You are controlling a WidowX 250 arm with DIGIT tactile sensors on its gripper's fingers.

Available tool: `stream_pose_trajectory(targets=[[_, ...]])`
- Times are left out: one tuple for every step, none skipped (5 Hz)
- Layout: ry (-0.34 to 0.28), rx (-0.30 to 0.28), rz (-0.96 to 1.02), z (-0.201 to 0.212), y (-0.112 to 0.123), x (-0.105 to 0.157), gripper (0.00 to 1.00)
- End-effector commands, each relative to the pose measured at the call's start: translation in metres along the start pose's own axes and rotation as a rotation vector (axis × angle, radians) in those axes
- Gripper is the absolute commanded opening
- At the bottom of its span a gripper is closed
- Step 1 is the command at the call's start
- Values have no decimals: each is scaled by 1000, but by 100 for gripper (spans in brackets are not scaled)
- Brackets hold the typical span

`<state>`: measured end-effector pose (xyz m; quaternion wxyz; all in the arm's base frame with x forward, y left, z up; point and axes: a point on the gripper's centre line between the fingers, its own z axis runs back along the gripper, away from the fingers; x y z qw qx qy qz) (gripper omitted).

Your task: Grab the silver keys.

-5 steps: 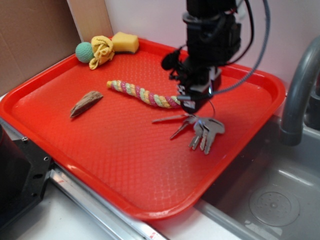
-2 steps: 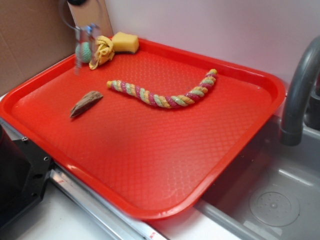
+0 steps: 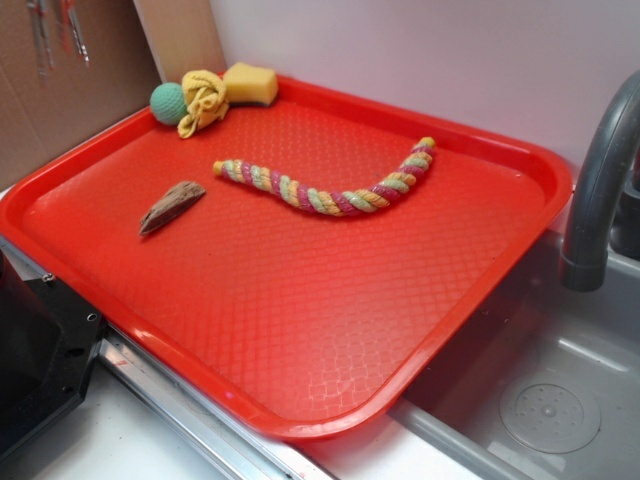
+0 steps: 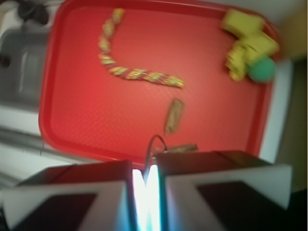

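The silver keys [image 4: 177,148] hang below my gripper [image 4: 146,169], high above the red tray [image 4: 53,72]. In the wrist view the two fingers are closed tight on the thin wire ring [image 4: 154,143], and the keys show blurred just beyond the fingertips. In the exterior view only the dangling keys [image 3: 58,35] appear, as thin silver streaks at the top left corner in front of the cardboard. The gripper itself is out of that frame. Nothing silver lies on the tray [image 3: 545,165].
On the tray lie a multicoloured braided rope [image 3: 320,195], a brown wood piece [image 3: 172,206], and at the far corner a green ball [image 3: 167,102], yellow cloth [image 3: 203,100] and yellow sponge [image 3: 250,84]. A grey faucet [image 3: 600,180] and sink [image 3: 545,405] are to the right.
A second ago the gripper stood over the keys on the tray's right side. It has since lifted them off and swung up and left, out of the exterior frame.
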<state>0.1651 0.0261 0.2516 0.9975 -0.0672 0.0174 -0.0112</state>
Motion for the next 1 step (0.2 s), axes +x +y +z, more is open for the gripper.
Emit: stream_pose_trajectory(targets=[[-131, 142, -37, 32, -51, 6, 0]])
